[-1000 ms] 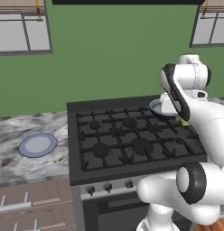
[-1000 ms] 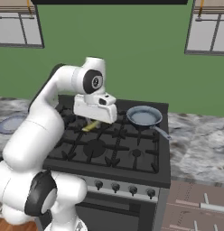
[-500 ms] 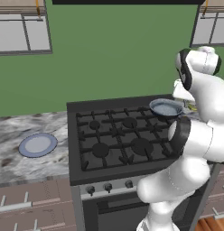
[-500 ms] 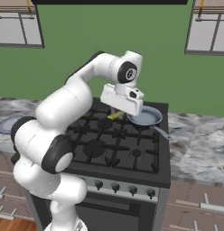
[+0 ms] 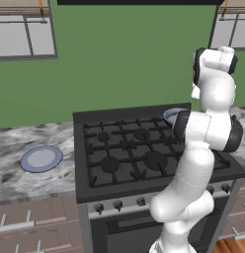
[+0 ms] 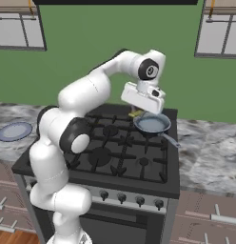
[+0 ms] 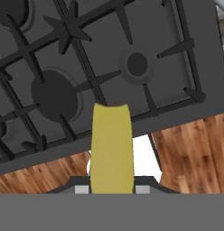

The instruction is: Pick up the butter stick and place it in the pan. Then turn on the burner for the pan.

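Overhead, gripper (image 6: 135, 113) clamping butter stick (image 7: 111, 149), black stove (image 6: 115, 152), grey marble counter (image 5: 25, 148), green wall (image 5: 124, 54).

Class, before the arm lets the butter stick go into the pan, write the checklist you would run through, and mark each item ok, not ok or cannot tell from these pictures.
1. Butter stick held in the pincer: ok, it stands between the fingertips in the hand view.
2. Pincer near the pan: ok, it hangs at the pan's far left rim.
3. Butter directly over the pan's bowl: cannot tell, the hand view looks at the grates, not the pan.
4. Pan sitting on the stove: ok, at its back right.
5. Pan empty: ok, nothing lies in it.
6. Burner under the pan lit: cannot tell; no flame is visible.
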Tool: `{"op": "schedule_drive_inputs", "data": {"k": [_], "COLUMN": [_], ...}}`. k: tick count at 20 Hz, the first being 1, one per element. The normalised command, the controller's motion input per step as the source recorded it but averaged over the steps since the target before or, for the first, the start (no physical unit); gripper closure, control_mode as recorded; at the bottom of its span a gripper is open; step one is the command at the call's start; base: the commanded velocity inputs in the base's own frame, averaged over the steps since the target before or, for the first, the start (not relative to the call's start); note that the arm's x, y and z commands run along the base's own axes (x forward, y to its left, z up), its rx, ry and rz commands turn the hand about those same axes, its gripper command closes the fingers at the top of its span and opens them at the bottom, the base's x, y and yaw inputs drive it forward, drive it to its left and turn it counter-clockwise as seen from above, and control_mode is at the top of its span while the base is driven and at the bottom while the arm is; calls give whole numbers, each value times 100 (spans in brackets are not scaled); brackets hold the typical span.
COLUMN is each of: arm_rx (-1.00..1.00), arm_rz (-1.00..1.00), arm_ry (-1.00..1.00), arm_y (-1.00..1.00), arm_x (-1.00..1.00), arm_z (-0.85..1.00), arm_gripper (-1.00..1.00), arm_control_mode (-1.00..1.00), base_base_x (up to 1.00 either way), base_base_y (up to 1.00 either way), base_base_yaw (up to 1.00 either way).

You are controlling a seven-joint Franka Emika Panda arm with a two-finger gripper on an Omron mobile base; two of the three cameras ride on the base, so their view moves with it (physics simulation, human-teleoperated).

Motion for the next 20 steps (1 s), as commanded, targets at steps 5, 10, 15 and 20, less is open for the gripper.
{"op": "schedule_drive_inputs", "data": {"k": [5, 10, 15, 20], "arm_rx": [0, 0, -16, -26], "arm_rz": [0, 0, 0, 0], "arm_ry": [-7, -10, -31, -38], "arm_y": [-12, -3, 2, 17], "arm_x": [53, 32, 0, -11], "arm_z": [-19, -31, -57, -29], "arm_gripper": [100, 100, 100, 100], "arm_control_mode": [-100, -100, -100, -100], "base_base_x": [0, 0, 0, 0], "base_base_y": [0, 0, 0, 0], "base_base_yaw": [0, 0, 0, 0]}}
